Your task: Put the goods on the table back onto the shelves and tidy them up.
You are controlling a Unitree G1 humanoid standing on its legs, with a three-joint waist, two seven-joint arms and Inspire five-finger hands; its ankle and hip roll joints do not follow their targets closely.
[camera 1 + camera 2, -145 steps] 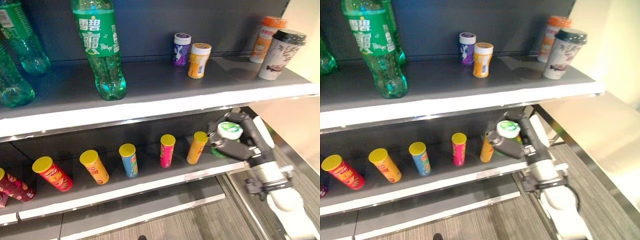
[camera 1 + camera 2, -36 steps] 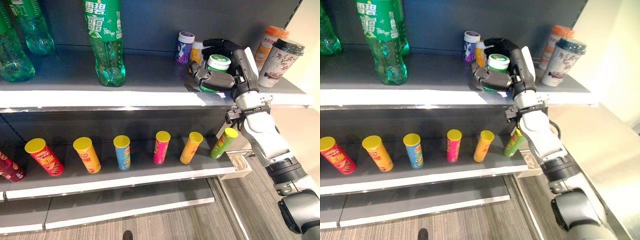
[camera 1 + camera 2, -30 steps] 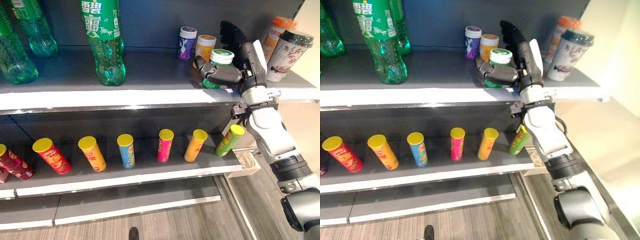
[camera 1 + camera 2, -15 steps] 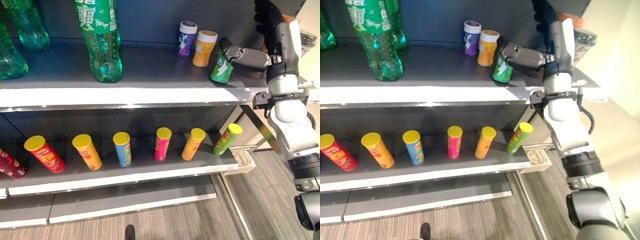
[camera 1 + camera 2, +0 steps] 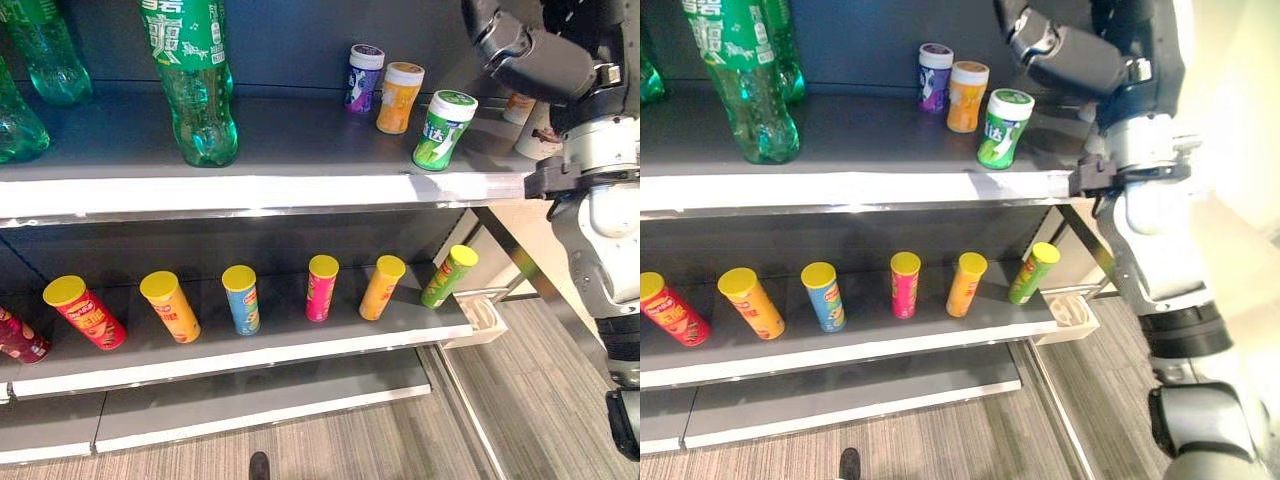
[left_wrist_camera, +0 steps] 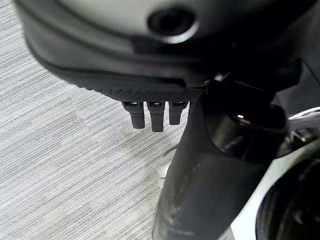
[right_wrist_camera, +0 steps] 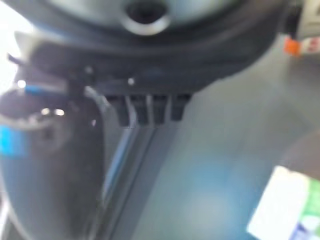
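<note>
Item log, near to far, as I read it from the feeds.

Floor [image 5: 330, 440]: grey plank-pattern, lowest in view.

Lower shelf [image 5: 250, 350]: row of chip tubes w/ yellow lids, all standing upright. L to R: red tube [image 5: 83, 312], orange tube [image 5: 170, 305], blue tube [image 5: 240, 299], pink tube [image 5: 319, 287], orange-yellow tube [image 5: 380, 287], green tube [image 5: 447, 276] at the R end. Dark red tube [image 5: 18, 335] partly cut off at far L edge.

Upper shelf [image 5: 260, 185]: green gum canister [image 5: 442, 129], white lid, stands upright near the front edge, R of centre, free of any hand. Further back: orange canister [image 5: 398, 97] and purple canister [image 5: 362, 78], just beside each other. Large green soda bottle [image 5: 194, 78] stands L of centre; more green bottles [image 5: 30, 70] at far L. Two cups [image 5: 530, 125] on the R end, mostly hidden behind my arm.

Right hand [image 5: 530, 55]: raised above and R of the gum canister, apart from it. In the right wrist view [image 7: 145, 107] fingers hang relaxed, loosely spread, holding nothing; canister's green-white label [image 7: 282, 210] shows beyond them.

Left hand [image 6: 155, 112]: over grey carpet, fingers straight, side by side, nothing in them.
</note>
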